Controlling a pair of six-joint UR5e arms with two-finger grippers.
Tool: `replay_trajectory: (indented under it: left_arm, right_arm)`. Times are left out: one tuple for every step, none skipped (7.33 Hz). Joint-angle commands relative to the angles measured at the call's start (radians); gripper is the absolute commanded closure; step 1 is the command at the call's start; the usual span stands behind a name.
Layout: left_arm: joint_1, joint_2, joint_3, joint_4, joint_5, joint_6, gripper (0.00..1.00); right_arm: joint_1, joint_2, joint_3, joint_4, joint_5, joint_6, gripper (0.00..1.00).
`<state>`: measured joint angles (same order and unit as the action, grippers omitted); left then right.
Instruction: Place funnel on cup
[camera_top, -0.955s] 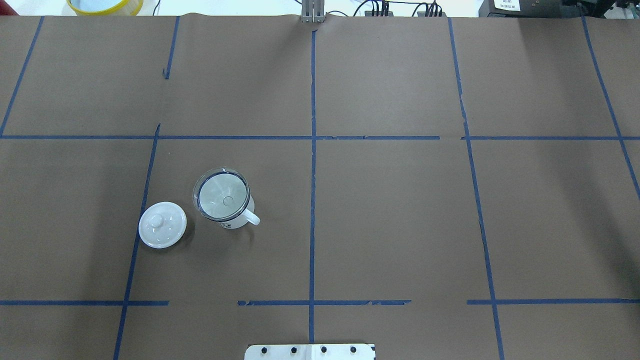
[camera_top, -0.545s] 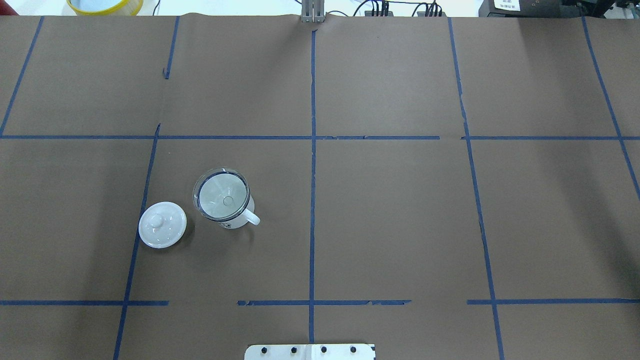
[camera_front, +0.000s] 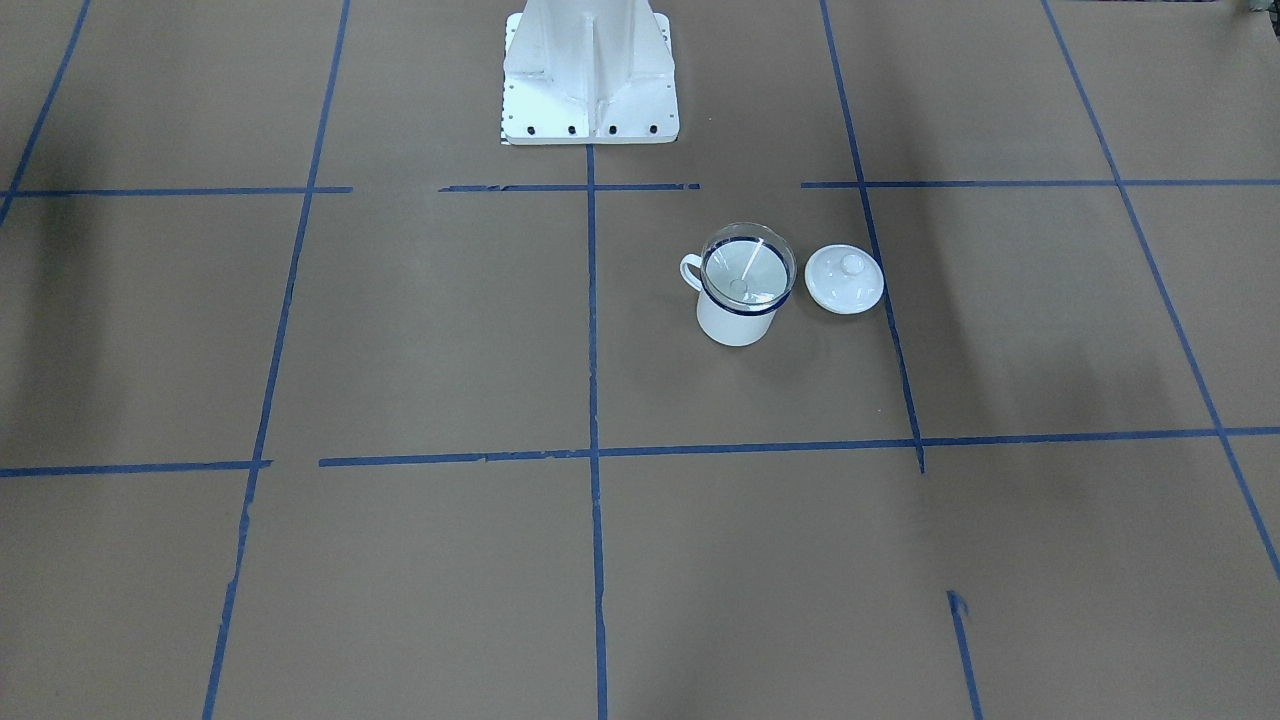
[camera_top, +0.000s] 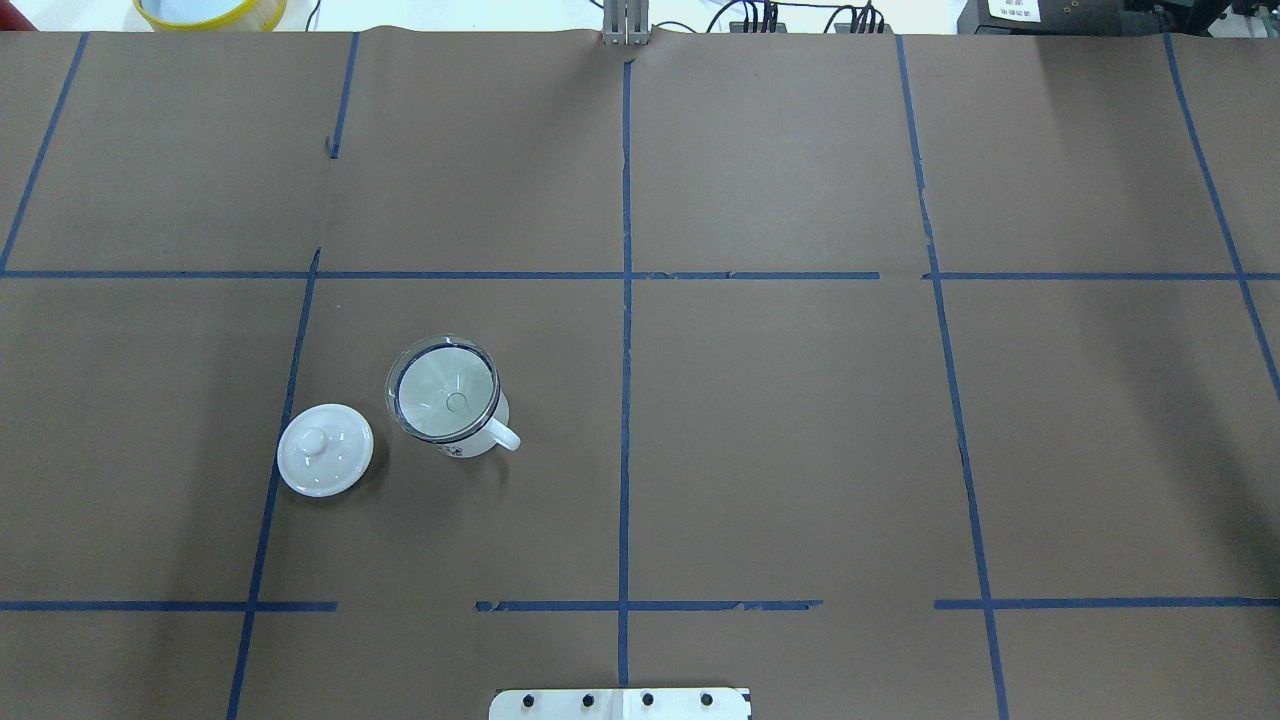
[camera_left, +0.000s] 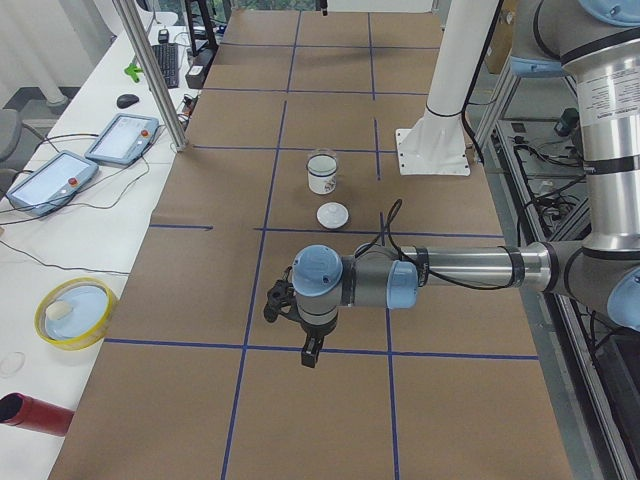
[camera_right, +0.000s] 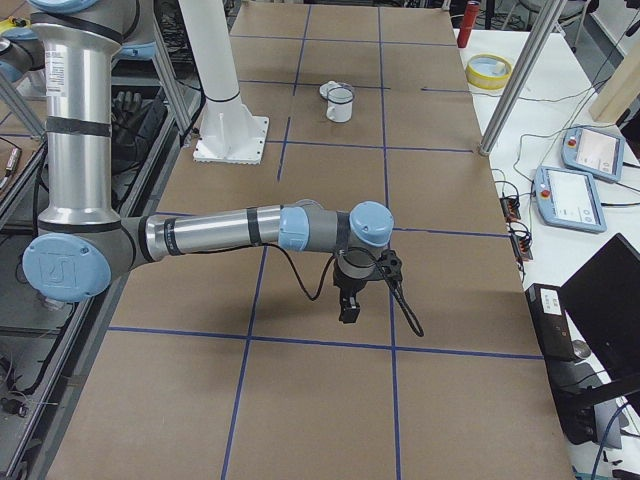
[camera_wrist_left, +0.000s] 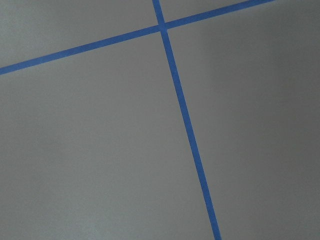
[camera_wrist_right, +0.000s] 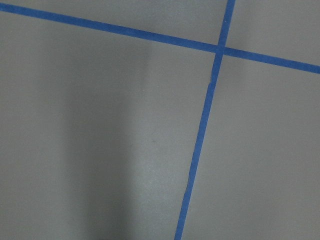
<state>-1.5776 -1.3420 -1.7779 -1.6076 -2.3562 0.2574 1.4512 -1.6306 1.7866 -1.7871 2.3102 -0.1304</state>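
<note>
The clear funnel (camera_top: 443, 388) sits mouth-up in the top of the white enamel cup (camera_top: 482, 441), left of the table's middle; its spout points down inside. Both also show in the front-facing view: funnel (camera_front: 748, 270), cup (camera_front: 735, 322). My left gripper (camera_left: 310, 352) shows only in the exterior left view, hanging above bare table far from the cup (camera_left: 321, 181). My right gripper (camera_right: 348, 312) shows in the exterior right view and at the top edge of the left view, also far from the cup (camera_right: 341, 108). I cannot tell whether either is open or shut. Both wrist views show only brown paper and blue tape.
A flat white lid with a knob (camera_top: 325, 449) lies just beside the cup, on the side away from its handle. The robot's white base (camera_front: 590, 75) stands at the near table edge. A yellow-rimmed dish (camera_left: 75, 312) and control pendants (camera_left: 122, 137) lie on the side bench.
</note>
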Motion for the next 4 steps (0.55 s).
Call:
replay_trajectory:
  left_arm:
    - [-0.001, 0.001, 0.000, 0.000, 0.002, -0.001, 0.00]
    - [-0.002, 0.003, 0.000, 0.000, 0.002, -0.001, 0.00]
    - [-0.008, 0.001, 0.000, 0.000, 0.002, -0.001, 0.00]
    - [-0.010, 0.003, 0.000, 0.000, 0.002, -0.001, 0.00]
  right_arm:
    - [0.000, 0.000, -0.001, 0.000, 0.000, 0.000, 0.00]
    - [0.000, 0.000, 0.001, 0.000, 0.000, 0.000, 0.00]
    - [0.000, 0.000, -0.001, 0.000, 0.000, 0.000, 0.00]
    - [0.000, 0.000, 0.001, 0.000, 0.000, 0.000, 0.00]
